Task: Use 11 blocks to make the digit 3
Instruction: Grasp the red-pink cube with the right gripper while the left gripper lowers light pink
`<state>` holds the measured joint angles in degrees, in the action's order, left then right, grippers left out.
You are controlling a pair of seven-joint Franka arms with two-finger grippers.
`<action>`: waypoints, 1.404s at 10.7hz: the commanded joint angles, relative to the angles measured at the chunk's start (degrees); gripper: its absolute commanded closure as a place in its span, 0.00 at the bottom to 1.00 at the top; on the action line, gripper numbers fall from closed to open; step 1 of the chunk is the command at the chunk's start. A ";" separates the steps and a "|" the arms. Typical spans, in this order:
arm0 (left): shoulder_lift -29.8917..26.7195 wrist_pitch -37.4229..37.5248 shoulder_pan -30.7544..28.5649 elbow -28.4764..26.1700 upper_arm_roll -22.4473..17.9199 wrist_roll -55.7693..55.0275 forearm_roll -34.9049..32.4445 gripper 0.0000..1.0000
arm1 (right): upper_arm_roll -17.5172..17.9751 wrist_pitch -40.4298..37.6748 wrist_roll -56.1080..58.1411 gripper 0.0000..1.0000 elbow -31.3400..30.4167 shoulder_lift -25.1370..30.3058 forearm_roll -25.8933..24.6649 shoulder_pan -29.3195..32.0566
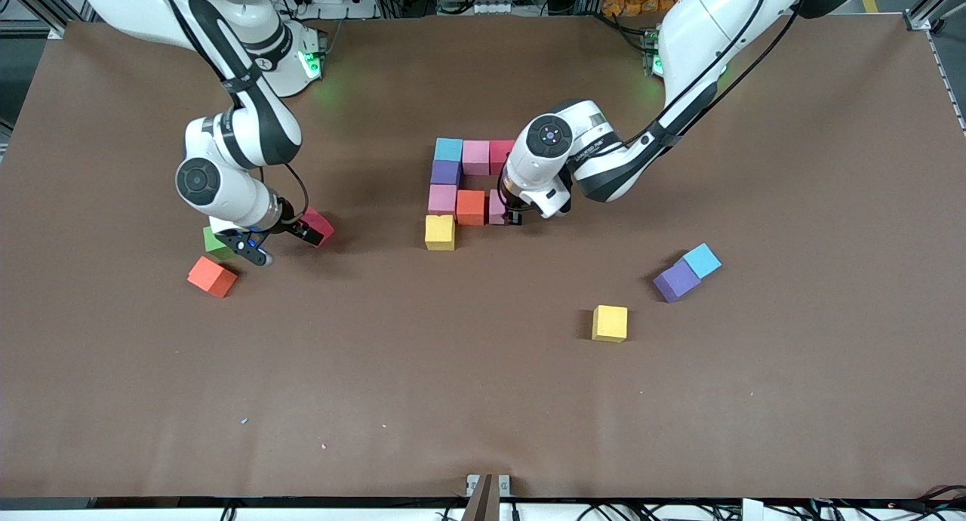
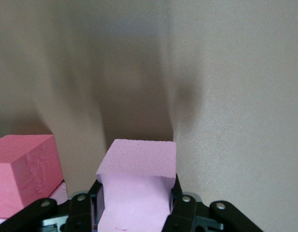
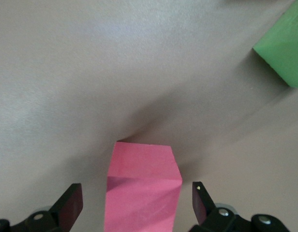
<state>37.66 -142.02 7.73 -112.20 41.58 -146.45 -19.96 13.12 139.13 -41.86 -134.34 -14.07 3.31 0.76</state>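
Observation:
A partial figure of blocks stands mid-table: light blue, pink and red in a row, then purple, pink and yellow in a column, with orange beside the lower pink. My left gripper is shut on a pale pink block right beside the orange one. My right gripper is open astride a pink-red block, with a gap on each side.
A green cube and an orange-red block lie by the right gripper. Toward the left arm's end, loose yellow, purple and light blue blocks lie nearer the front camera.

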 commanded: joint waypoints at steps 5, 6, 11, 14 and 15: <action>1.62 0.51 0.80 2.50 -0.45 -0.94 -1.31 1.00 | 0.85 4.39 -0.41 0.00 -1.81 -3.23 2.67 0.64; 1.98 0.51 1.32 3.03 -0.45 -0.94 -1.22 1.00 | 0.76 4.66 -0.41 0.12 -1.72 -3.50 2.67 0.73; 1.98 0.51 3.79 3.65 -2.91 -0.94 -1.22 1.00 | 0.85 4.23 5.00 0.68 0.73 -3.59 2.67 0.56; 2.42 0.51 3.87 4.27 -2.91 -1.47 -1.13 1.00 | 0.85 0.99 17.30 0.68 5.99 -5.08 2.67 -1.45; 2.42 0.51 3.96 4.27 -2.91 -1.47 -1.13 1.00 | 0.76 -3.12 18.56 0.68 10.71 -6.83 2.58 -3.47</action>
<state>39.37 -142.01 10.85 -109.18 39.05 -146.45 -19.96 13.69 140.58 -26.40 -129.98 -18.15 5.30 -0.33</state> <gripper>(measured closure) 0.467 0.392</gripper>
